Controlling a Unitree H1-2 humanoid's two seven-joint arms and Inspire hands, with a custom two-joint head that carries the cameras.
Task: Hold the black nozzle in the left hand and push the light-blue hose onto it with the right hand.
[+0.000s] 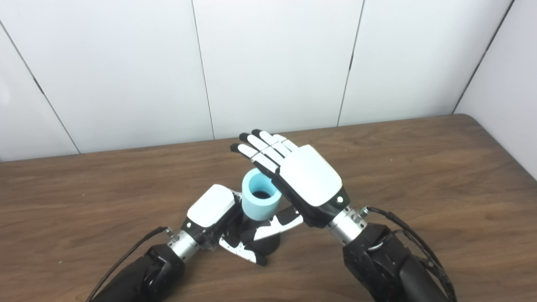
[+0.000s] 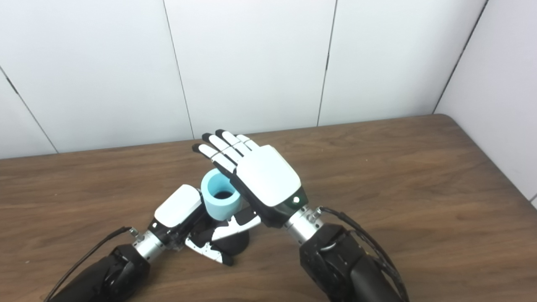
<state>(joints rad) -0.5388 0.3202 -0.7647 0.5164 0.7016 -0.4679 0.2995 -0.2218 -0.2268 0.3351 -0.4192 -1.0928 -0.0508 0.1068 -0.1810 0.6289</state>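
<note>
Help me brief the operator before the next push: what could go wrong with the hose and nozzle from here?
1. The right hand lies flat beside the light-blue hose, fingers extended, not wrapped, so a push could slip off or tip the hose.
2. The black nozzle is mostly hidden under the left hand; seating depth cannot be checked.
3. The right thumb crosses the left hand's fingers below the hose; they might jam.

Tabletop is bare wood to L, R and behind the hands, w/ free passage up to the white wall. Centre-front is crowded: left hand, blue hose and right hand touch, no gap between.
</note>
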